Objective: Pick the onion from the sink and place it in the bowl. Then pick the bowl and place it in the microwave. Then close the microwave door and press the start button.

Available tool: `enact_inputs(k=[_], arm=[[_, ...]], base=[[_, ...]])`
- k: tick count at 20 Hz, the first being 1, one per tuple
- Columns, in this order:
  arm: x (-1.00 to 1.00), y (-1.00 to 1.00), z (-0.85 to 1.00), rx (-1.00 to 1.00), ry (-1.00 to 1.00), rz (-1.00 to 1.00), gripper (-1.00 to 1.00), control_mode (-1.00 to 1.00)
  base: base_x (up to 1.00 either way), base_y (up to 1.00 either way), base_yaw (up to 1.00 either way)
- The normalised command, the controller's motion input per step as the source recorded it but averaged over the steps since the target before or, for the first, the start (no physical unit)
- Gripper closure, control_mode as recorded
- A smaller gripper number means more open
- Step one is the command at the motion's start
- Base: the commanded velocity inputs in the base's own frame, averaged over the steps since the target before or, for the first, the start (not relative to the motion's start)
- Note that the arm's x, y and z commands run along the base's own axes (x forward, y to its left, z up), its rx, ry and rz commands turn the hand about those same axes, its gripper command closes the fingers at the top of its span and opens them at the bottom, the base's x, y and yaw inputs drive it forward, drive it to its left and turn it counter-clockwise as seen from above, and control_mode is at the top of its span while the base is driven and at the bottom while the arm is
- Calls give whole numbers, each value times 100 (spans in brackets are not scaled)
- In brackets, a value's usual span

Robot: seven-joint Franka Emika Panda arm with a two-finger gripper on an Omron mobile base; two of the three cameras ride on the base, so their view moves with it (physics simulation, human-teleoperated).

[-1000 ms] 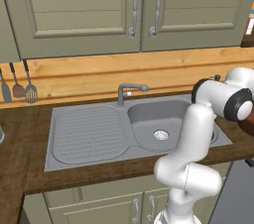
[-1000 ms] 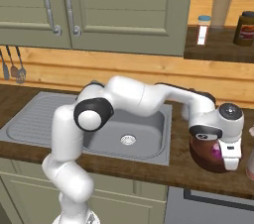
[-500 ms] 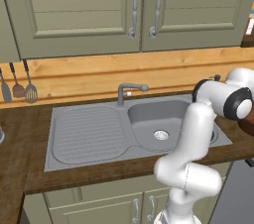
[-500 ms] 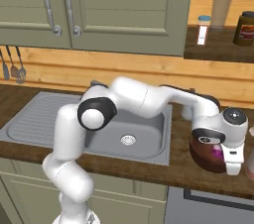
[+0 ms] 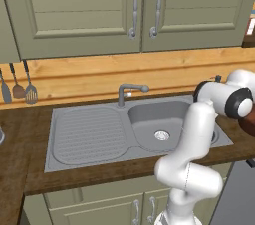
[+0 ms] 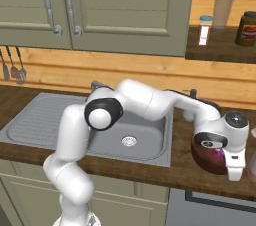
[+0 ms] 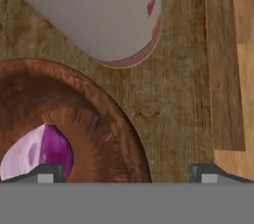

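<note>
Onion in bowl, arm over it

Onion (image 7: 38, 151) sits in the bowl (image 7: 106, 119) (R of sink (image 6: 100, 137)); gripper (image 7: 126, 173) spread wide across the rim, holding nothing.

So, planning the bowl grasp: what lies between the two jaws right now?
In the hand view, the reddish-brown wooden bowl's rim and bare wooden counter.

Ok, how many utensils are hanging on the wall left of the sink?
3, side by side on the wooden backsplash: a flat one, a spoon-like one, and a slotted spatula. More may hang beyond the frame edge.
</note>
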Motion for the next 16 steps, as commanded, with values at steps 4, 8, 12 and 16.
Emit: enact_inputs(k=[4,8,12,16], arm=[[2,0,-28,0,2,0,-100,-100],[0,0,-26,0,3,0,-100,-100],[0,0,-27,0,5,0,100,-100],[-11,0,-14,0,1,0,100,-100]], base=[[0,0,0],[0,0,0],[0,0,0],[0,0,0]])
